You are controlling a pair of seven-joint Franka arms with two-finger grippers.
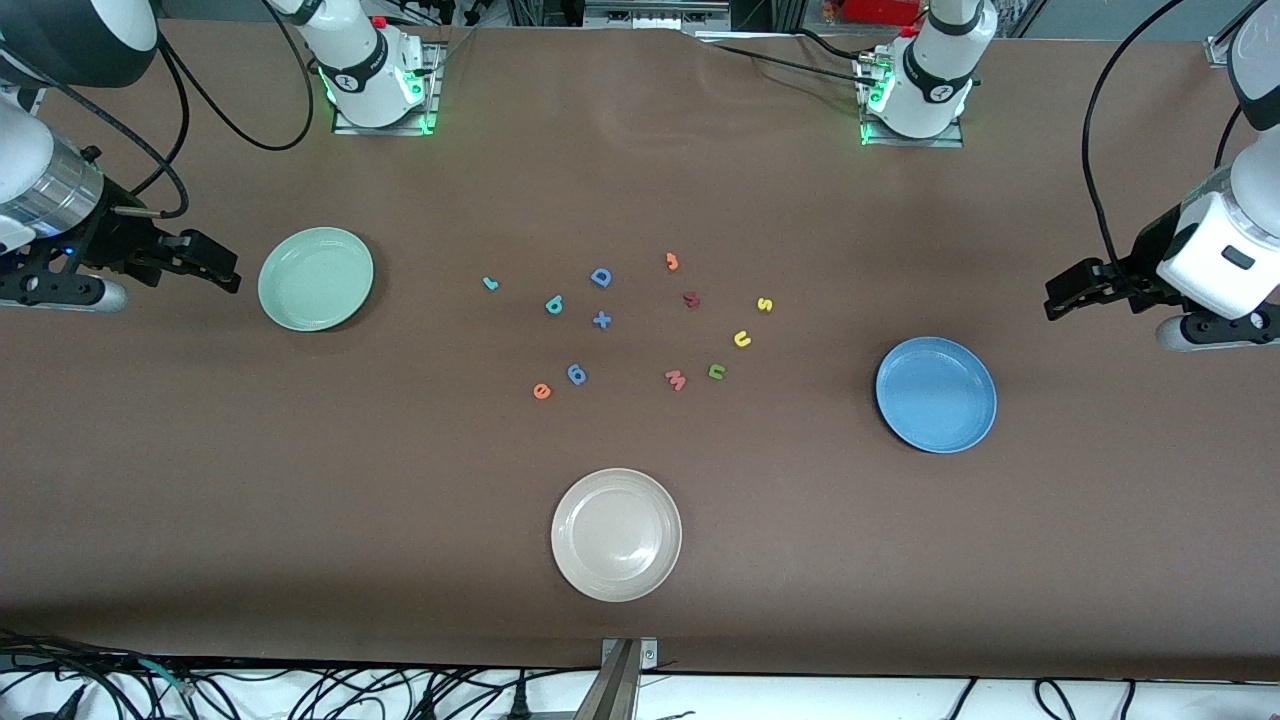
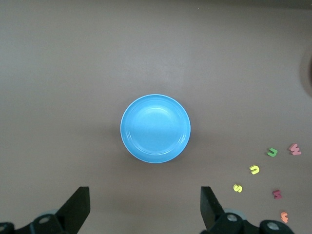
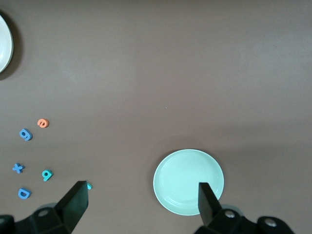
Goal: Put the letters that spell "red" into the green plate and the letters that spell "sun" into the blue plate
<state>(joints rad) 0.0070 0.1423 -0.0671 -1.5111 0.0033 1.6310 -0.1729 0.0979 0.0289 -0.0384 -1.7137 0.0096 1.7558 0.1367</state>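
Left hand (image 1: 1055, 300) and right hand (image 1: 225, 272), both released, wait at your desk (image 1: 640, 600) ends; between green plate (image 1: 315, 278) and blue plate (image 1: 935, 393) the letters (image 1: 640, 320) lie scattered, white plate (image 1: 616, 534) nearer the camera.

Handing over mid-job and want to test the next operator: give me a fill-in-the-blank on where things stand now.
1. The blue plate holds ____ letters.
2. The yellow s lies nearer the ____ plate than the green plate.
3. The plate nearest the front camera is ____ in colour.
4. Both the left gripper and right gripper have ____ jaws.

Missing words: no; blue; off-white; open
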